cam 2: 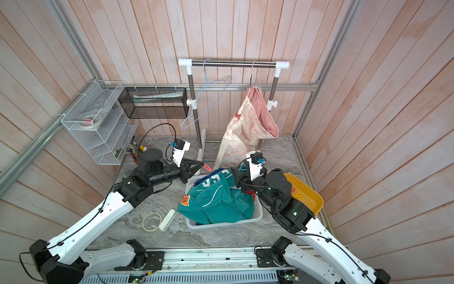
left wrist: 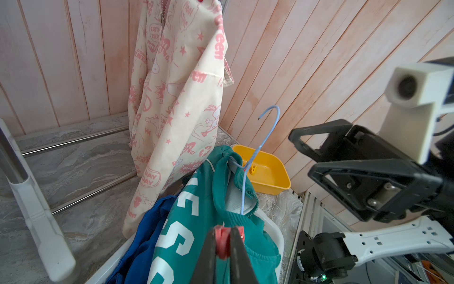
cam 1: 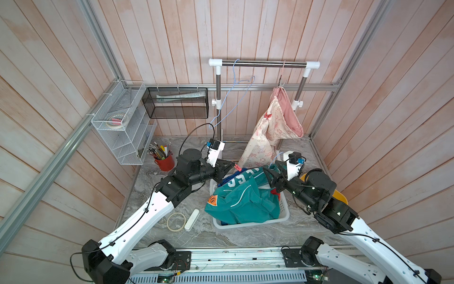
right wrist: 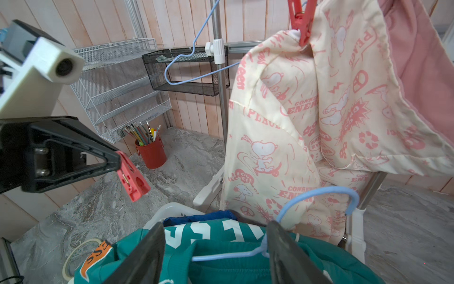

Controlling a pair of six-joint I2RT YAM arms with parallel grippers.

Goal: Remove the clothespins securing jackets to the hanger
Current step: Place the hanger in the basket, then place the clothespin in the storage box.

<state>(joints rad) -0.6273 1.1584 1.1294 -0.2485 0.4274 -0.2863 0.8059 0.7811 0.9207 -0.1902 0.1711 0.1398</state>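
As only right wrist shows side-on, left claw point(right wrist: 118, 160) pinches clothespin point(right wrist: 133, 177)

Clothespin point(right wrist: 132, 177): matt coral plastic. Cream jacket point(right wrist: 282, 110): smooth printed cloth, faint sheen. Rail point(cam 1: 264, 64): glossy metal. Tabletop point(cam 1: 245, 236): smooth, marble-look. Wall point(cam 1: 172, 37): matt wood planks.

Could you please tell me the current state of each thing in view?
left pincer, shut on a loose clothespin.
right pincer, open over the teal jacket.
teal jacket, in the basket, blue hanger inside.
blue jacket, in the basket, partly under the teal.
cream jacket, hanging from the rack, pinned by a second clothespin.
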